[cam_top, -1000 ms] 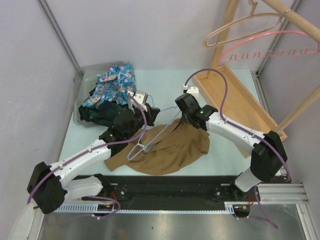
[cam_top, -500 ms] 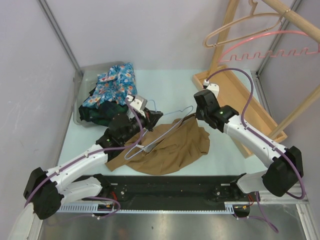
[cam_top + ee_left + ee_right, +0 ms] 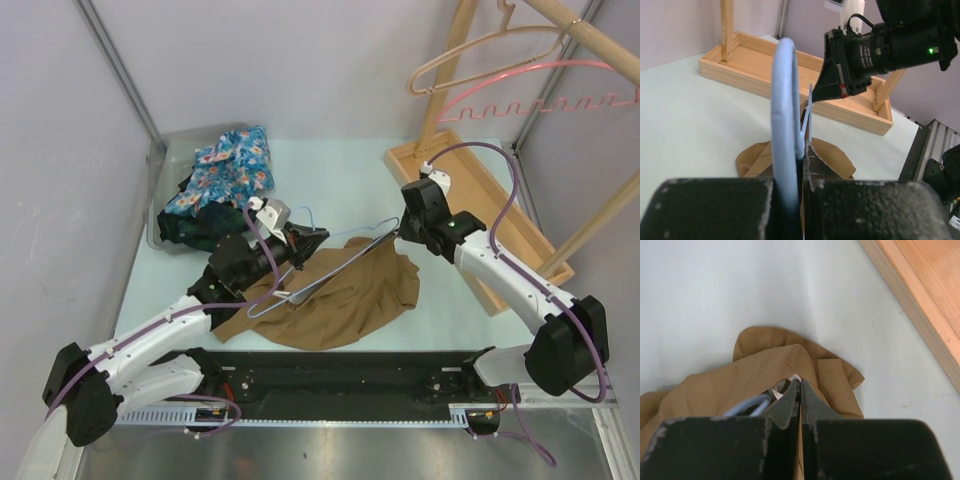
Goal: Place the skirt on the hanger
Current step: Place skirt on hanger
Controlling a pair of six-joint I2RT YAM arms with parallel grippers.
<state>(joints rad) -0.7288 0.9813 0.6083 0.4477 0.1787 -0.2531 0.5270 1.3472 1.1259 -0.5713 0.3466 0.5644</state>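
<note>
The brown skirt (image 3: 345,295) lies crumpled on the table in front of both arms. A pale blue wire hanger (image 3: 335,262) slants across its upper edge. My left gripper (image 3: 312,240) is shut on the hanger's hook (image 3: 785,105), which stands up as a loop between the jaws (image 3: 801,165). My right gripper (image 3: 400,234) is shut on the skirt's far right edge, with brown cloth (image 3: 765,375) pinched between the fingers (image 3: 800,386). One hanger arm (image 3: 747,405) shows under the lifted cloth. The right gripper (image 3: 837,75) faces the left wrist camera just past the hanger.
A grey bin (image 3: 160,190) with a floral garment (image 3: 228,165) and dark clothes stands at the back left. A wooden rack base (image 3: 480,200) lies at the right, its posts rising. Pink and beige hangers (image 3: 540,95) hang from the rod overhead.
My right gripper has moved right, drawing the skirt's edge with it. The left gripper has shifted forward and to the right with the hanger, which now slants more across the skirt.
</note>
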